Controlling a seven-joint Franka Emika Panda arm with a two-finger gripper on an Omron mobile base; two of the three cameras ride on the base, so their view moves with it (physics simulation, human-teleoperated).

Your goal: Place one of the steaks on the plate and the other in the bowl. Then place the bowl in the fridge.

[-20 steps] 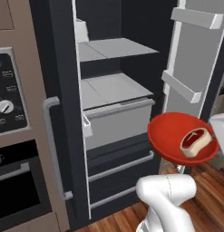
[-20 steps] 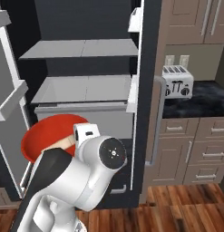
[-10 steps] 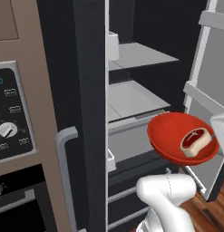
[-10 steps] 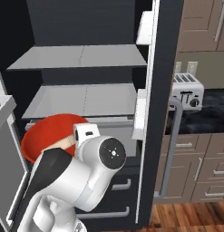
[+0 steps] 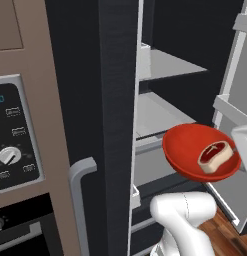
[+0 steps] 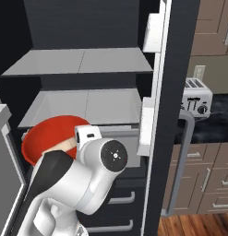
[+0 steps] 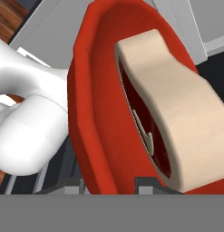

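Note:
My gripper (image 7: 114,186) is shut on the rim of the red-orange bowl (image 5: 191,149), which hangs tilted in front of the open fridge (image 5: 118,100). One steak (image 5: 213,156), red with a cream fat rim, lies inside the bowl and leans against its wall (image 7: 99,118) in the hand view, the steak (image 7: 177,118) close to the camera. From the right base view the bowl (image 6: 44,133) shows behind my arm, level with the lower pale shelf (image 6: 83,106). The plate is out of view.
The fridge doors stand open on both sides, one door (image 5: 236,100) close to the right of the bowl and one door (image 6: 171,115) with a long handle. An oven panel (image 5: 15,135) is to the left. A toaster (image 6: 197,97) sits on the dark counter.
The whole picture has shifted: the base has driven closer to the fridge, whose opening now looms larger. The bowl with the steak stays held in the same place relative to the arm.

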